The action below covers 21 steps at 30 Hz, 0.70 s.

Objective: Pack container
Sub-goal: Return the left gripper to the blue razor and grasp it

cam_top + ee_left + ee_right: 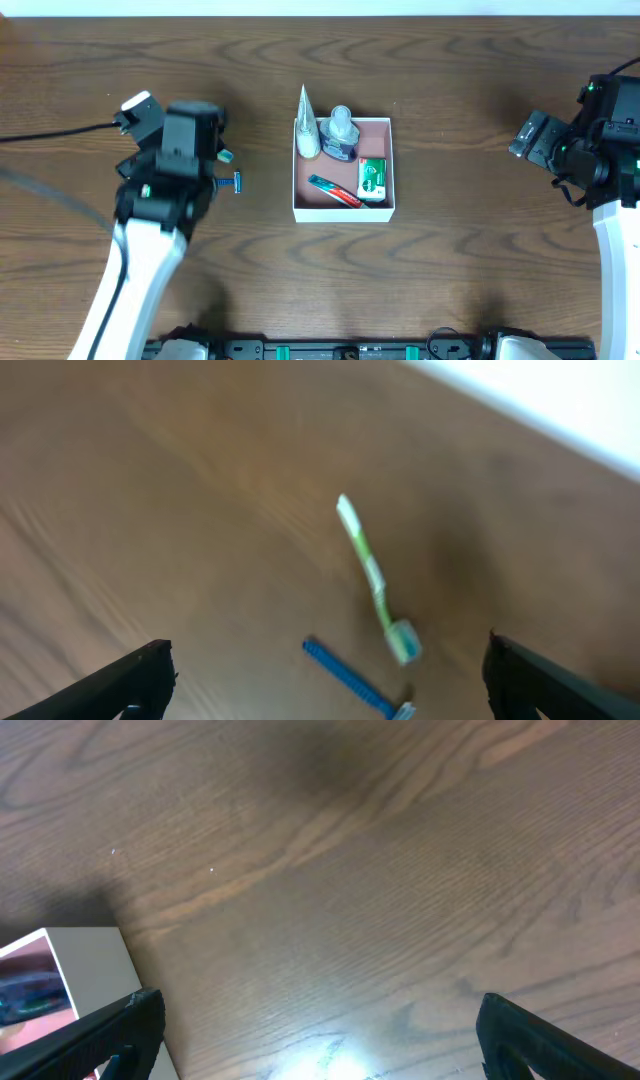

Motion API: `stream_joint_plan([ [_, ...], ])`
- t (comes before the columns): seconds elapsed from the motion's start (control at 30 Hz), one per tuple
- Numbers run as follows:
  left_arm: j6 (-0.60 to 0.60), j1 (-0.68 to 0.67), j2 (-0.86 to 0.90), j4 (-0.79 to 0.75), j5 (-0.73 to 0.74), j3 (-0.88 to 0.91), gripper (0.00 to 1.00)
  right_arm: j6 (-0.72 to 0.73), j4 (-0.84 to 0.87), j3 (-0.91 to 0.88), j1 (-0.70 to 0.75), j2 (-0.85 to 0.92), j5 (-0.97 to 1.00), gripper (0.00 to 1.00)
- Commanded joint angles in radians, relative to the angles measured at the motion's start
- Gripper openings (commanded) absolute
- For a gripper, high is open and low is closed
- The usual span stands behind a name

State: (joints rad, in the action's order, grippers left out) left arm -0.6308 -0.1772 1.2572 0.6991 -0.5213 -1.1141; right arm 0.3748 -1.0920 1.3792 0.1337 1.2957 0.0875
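The container (344, 212), a square white-walled box with a pinkish inside, sits mid-table. It holds a white tube, a clear bottle, a red-green toothpaste tube and a green-white carton. Its corner shows in the right wrist view (85, 970). A blue razor (233, 183) and a green toothbrush (225, 155) lie on the wood left of it, partly under my left arm. Both show in the left wrist view, the razor (350, 680) and the toothbrush (372, 580). My left gripper (325, 685) is open above them, empty. My right gripper (320, 1040) is open and empty over bare wood at the right.
A black cable (50, 130) runs across the left of the dark wooden table (460, 260). A rail with fittings (350, 350) lines the front edge.
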Motion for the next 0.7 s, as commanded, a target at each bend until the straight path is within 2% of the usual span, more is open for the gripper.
stream_joint_plan([
  [0.0, -0.056, 0.087, 0.099, 0.003, 0.193, -0.003, 0.98, 0.013, -0.001, 0.008, 0.009, -0.008, 0.017, 0.99],
  [0.23, -0.094, 0.224, 0.265, -0.005, 0.41, -0.003, 0.98, 0.013, -0.001, 0.008, 0.01, -0.008, 0.017, 0.99],
  [0.67, -0.097, 0.256, 0.464, -0.012, 0.541, -0.003, 0.98, 0.013, -0.001, 0.008, 0.01, -0.008, 0.017, 0.99],
])
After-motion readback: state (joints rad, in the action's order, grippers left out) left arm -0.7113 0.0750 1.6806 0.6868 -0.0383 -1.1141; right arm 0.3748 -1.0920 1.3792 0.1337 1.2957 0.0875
